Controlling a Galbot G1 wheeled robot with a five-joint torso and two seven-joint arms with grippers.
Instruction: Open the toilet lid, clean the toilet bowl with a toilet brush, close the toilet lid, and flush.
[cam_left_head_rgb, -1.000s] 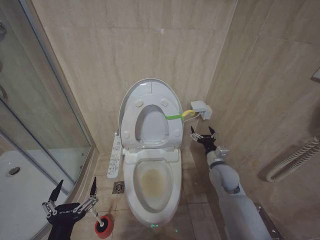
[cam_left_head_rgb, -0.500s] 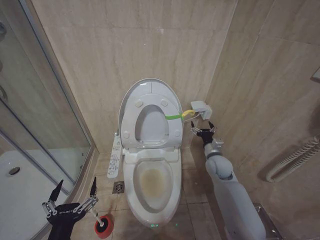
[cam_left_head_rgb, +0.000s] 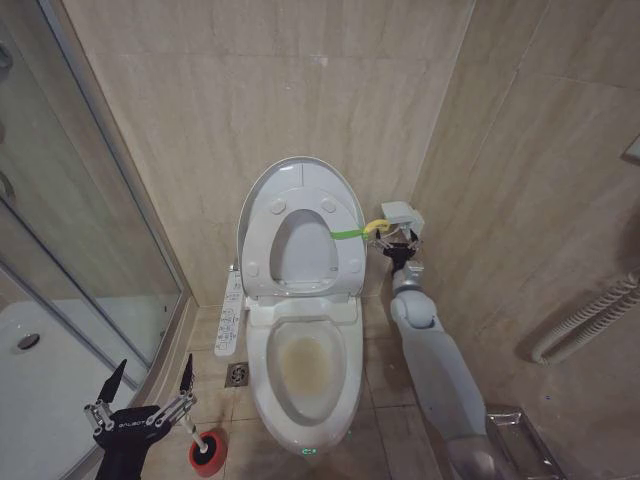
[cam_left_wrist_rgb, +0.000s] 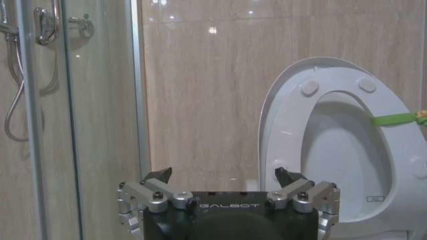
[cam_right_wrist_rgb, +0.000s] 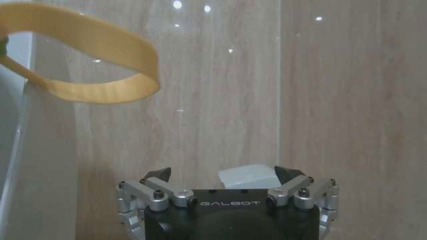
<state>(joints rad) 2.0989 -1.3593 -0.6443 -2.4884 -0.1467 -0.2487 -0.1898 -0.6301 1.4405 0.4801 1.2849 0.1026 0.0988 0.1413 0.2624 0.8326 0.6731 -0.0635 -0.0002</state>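
One glossy white toilet lid (cam_left_head_rgb: 300, 185) stands raised at centre frame; right gripper (cam_left_head_rgb: 401, 243) and lower-left left gripper (cam_left_head_rgb: 147, 383) both spread.

The toilet lid (cam_left_head_rgb: 300, 185) is glossy white, as is the seat (cam_left_head_rgb: 262, 240) with its green band (cam_left_head_rgb: 347, 234) ending in a yellow loop (cam_left_head_rgb: 375, 226). The toilet bowl (cam_left_head_rgb: 305, 360) is white (yellowish stain inside, green light at the front). The holder cup (cam_left_head_rgb: 205, 453) is red. Walls (cam_left_head_rgb: 250, 90) are streaked beige tile.
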